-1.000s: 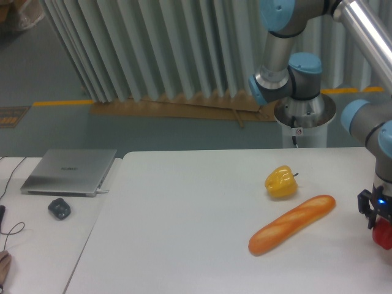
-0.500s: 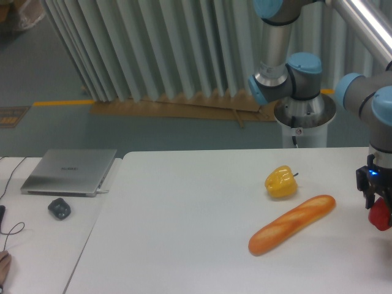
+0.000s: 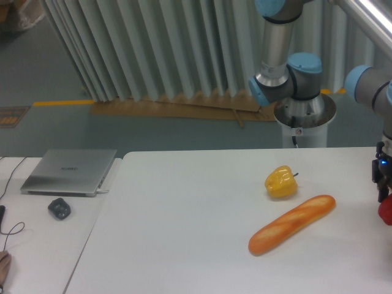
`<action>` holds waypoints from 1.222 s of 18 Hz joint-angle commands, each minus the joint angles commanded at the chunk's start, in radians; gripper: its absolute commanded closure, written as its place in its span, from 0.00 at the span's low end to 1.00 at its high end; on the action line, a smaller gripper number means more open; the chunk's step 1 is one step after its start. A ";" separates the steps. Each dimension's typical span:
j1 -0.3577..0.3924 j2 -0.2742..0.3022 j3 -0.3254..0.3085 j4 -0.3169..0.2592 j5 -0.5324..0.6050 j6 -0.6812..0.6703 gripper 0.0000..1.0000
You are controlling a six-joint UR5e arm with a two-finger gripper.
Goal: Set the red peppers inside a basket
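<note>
- From my feed, the red pepper [image 3: 386, 210] sits at the far right edge of the frame, cut off by the border, so I only get a sliver of glossy red.
- With that little of it showing, I cannot tell which way its stem points or how its long axis runs.
- The gripper [image 3: 384, 191] is right above the pepper and also half out of frame; its dark body with a small blue light comes down onto the red, and it looks closed on the pepper, though the fingers themselves are too cropped to read clearly.
- I cannot tell whether the pepper is touching the table [image 3: 184, 233] or held just clear of it.
- I see no basket anywhere in this view.
- The table is a plain white, matte top.
- On it lies a yellow bell pepper [image 3: 281, 182], stem pointing right, and just below it a baguette [image 3: 291, 224] lying on a diagonal, its higher end toward the gripper.
- On a second white surface at the left sit a closed silver laptop [image 3: 69, 172] and a dark mouse [image 3: 59, 209] close in front of it.
- Behind the table are pale pleated curtains [image 3: 159, 49], a grey floor with a yellow line, and the arm's base [image 3: 304, 116].
</note>
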 joint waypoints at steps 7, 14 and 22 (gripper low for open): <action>0.045 -0.006 0.040 -0.061 0.003 0.221 0.55; 0.091 -0.070 0.073 -0.065 0.003 0.379 0.55; 0.152 -0.109 0.098 -0.058 -0.002 0.462 0.55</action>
